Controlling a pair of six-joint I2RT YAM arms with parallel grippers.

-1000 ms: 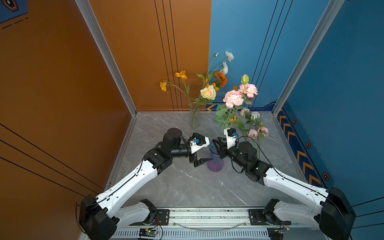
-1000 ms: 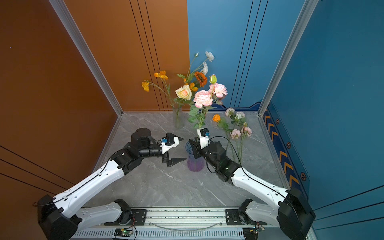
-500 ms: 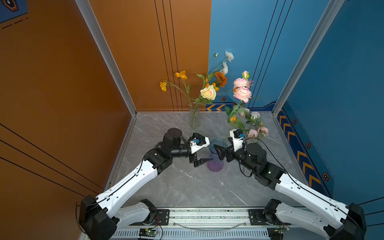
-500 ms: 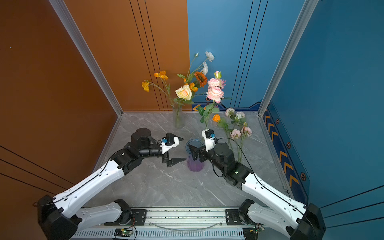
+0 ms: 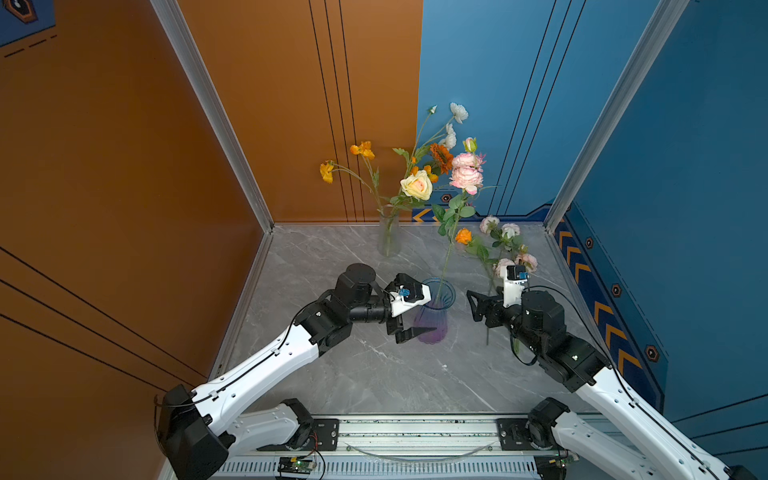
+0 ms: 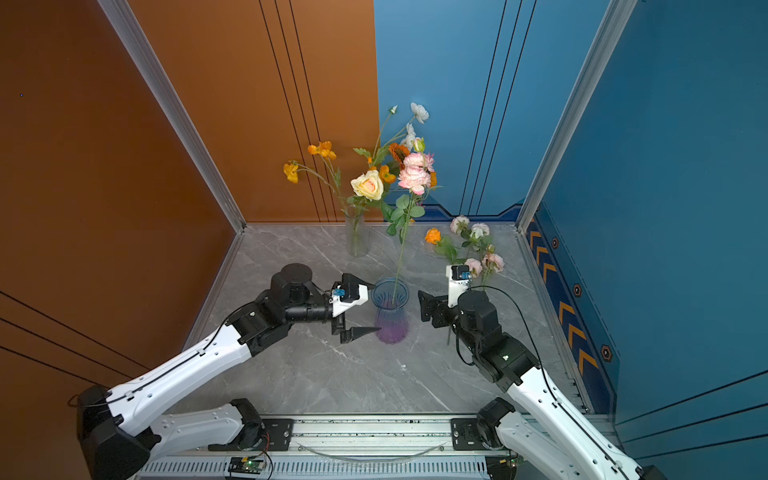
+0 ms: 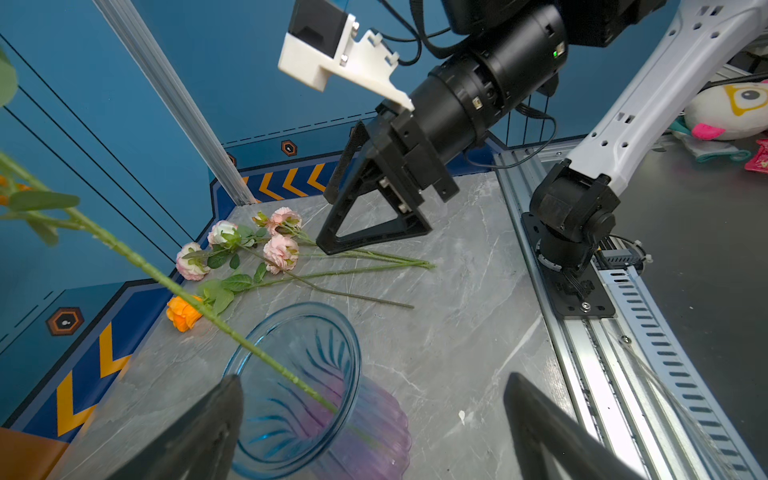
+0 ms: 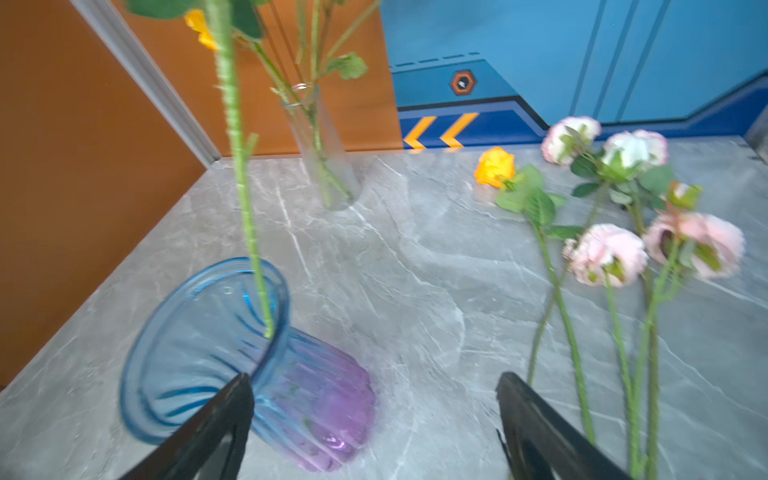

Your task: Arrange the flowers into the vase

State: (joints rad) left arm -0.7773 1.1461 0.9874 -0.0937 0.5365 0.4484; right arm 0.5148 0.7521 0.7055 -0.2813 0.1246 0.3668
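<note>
**Pink stem released into the ribbed vase**

Pulling back toward 3 o'clock, the right gripper (image 5: pixel 471 306) has let go of the pink ruffled flower on a long green stem (image 5: pixel 466 178). That flower now stands alone in the blue-to-purple ribbed glass vase (image 5: pixel 437 328) at the middle of the grey marbled tabletop (image 5: pixel 353 374). Its foot is inside the flared blue rim and its blooms lean toward 1 o'clock.

At 12 o'clock a tall clear glass vase (image 5: pixel 389 237) holds a cream rose, orange blooms and white blooms on thin leafy stems. At 2 o'clock the loose pink-and-white flowers (image 5: pixel 505 230) and one orange bloom (image 5: pixel 463 236) lie flat on the tabletop, stems pointing toward 5 o'clock.

Both arms are white-shelled with black joints. The right arm reaches in from 5 o'clock with its elbow bent. Its jaws point at the ribbed vase and are spread wide with nothing between them. The left arm has shifted slightly toward the ribbed vase and stretches in low from 7 o'clock. The left gripper (image 6: pixel 374 307) is at the vase's 9 o'clock side with its jaws wide apart, not closed on the glass.
</note>
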